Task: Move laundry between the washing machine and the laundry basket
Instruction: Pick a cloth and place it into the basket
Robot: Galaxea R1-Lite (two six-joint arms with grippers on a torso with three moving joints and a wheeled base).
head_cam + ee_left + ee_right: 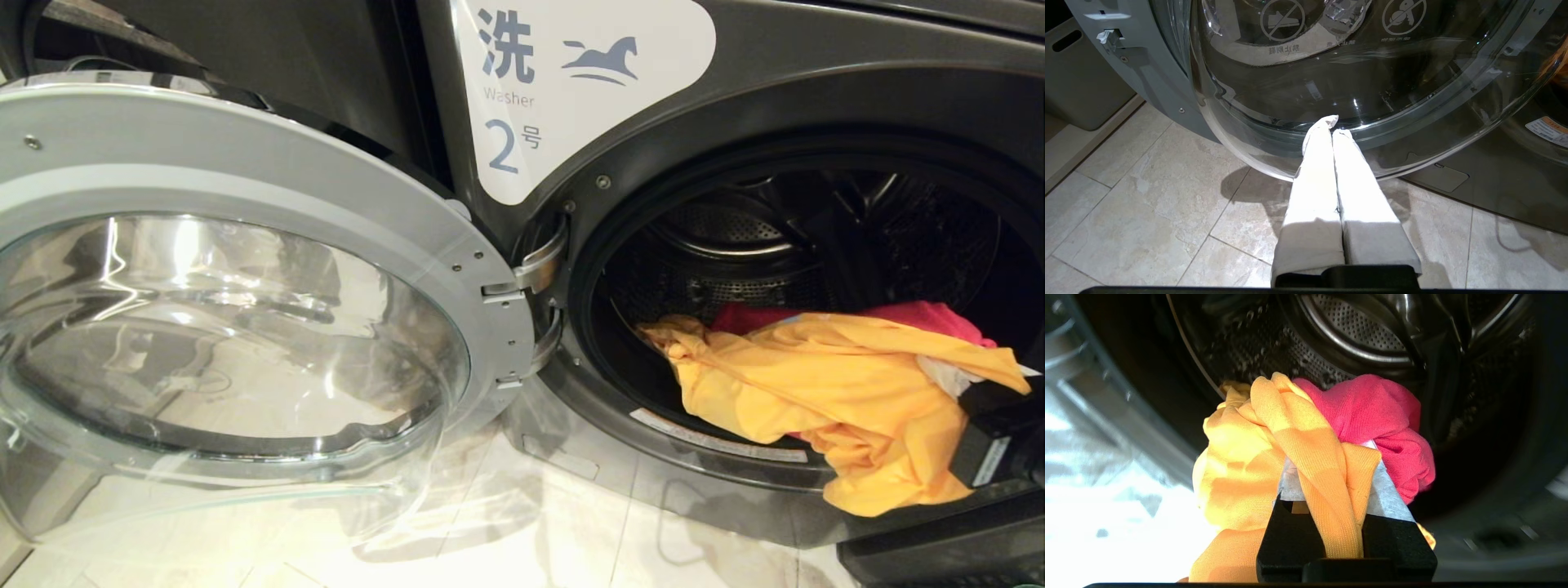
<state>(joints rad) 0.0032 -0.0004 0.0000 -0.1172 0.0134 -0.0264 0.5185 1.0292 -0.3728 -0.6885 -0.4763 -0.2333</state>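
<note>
- The right end effector [1331, 473] is clamped on a fold of the orange garment [824, 392], which drapes over the drum lip of the washer [588, 131]; judging by this, it is being pulled out.
- The pink garment [1376, 412] lies behind it, inside the drum, and bunches against the orange cloth.
- The door [245, 269] stands wide open, giving access.
- The left end effector [1333, 126], fingers together and empty, is parked low by the door glass.
- A grey basket shows.

Laundry at the washer mouth
Clothes [824, 392] spill over the drum [735, 237] rim, right of the open door [237, 327], above the floor [506, 531].
</note>
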